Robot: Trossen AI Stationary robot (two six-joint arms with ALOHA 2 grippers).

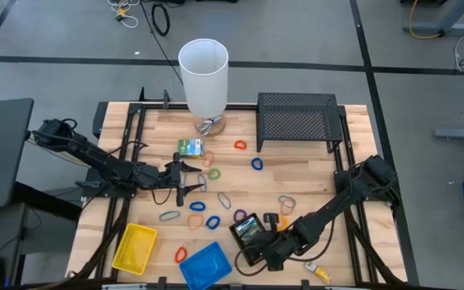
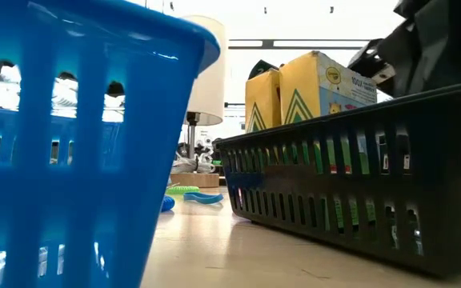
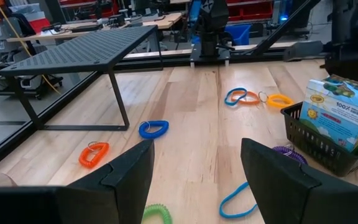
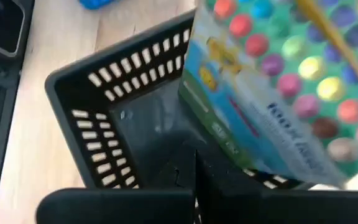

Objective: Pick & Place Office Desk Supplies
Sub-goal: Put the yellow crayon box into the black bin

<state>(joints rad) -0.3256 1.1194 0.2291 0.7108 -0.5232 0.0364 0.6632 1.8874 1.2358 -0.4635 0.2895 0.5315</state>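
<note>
Black slotted tray (image 1: 248, 236) sits near the table's near edge, right of centre, and your right gripper (image 1: 274, 246) is at it, with its fingers shut. A printed crayon box (image 4: 278, 81) rests tilted in that tray. Your left gripper (image 3: 196, 171) hangs with fingers spread over mid-table among coloured loops (image 3: 153, 129). Blue tray (image 1: 205, 264) and yellow tray (image 1: 134, 247) lie left of the black one.

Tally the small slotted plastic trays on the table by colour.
Yellow slotted plastic tray: 1
Blue slotted plastic tray: 1
Black slotted plastic tray: 1
Total: 3
</note>
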